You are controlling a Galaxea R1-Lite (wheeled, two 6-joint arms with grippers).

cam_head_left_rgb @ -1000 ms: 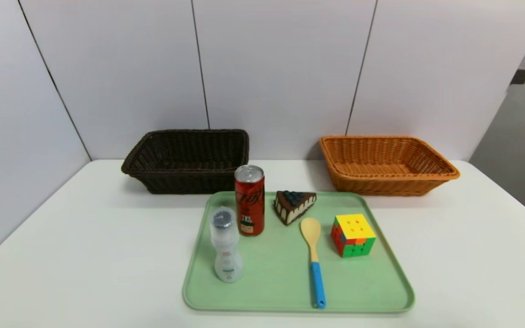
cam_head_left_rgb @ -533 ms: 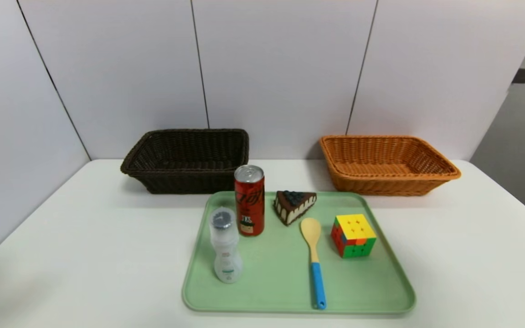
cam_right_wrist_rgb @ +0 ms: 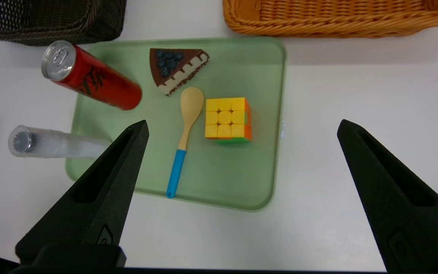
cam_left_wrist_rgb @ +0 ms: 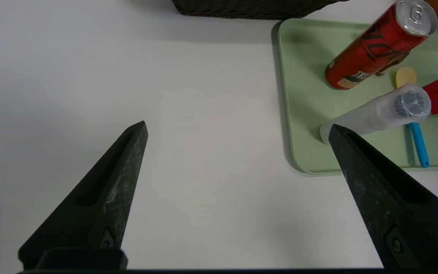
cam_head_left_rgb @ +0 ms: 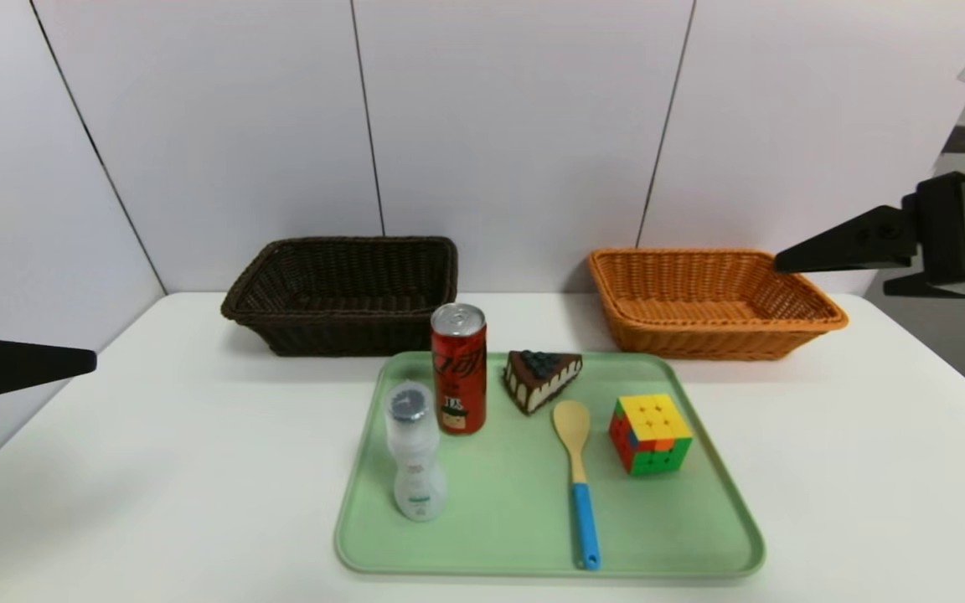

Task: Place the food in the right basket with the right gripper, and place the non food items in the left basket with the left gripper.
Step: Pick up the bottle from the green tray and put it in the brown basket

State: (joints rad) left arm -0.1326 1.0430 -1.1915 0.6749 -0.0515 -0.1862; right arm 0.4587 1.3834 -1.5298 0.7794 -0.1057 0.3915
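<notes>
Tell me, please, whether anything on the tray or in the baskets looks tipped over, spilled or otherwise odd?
Nothing stands out. On the green tray, the red can and white bottle stand upright, and the cake wedge, wooden spoon and puzzle cube lie apart, unspilled. Both baskets hold nothing visible.

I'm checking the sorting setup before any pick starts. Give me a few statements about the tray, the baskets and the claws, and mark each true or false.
1. The can stands upright on the tray. True.
2. The cake already lies in the orange basket. False: it is on the tray; that basket holds nothing.
3. The spoon lies between the bottle and the cube. True.
4. The right claw grips the cube. False: it is open, holding nothing.
5. The left claw is open. True.
6. The dark basket holds the bottle. False: the bottle stands on the tray.
</notes>
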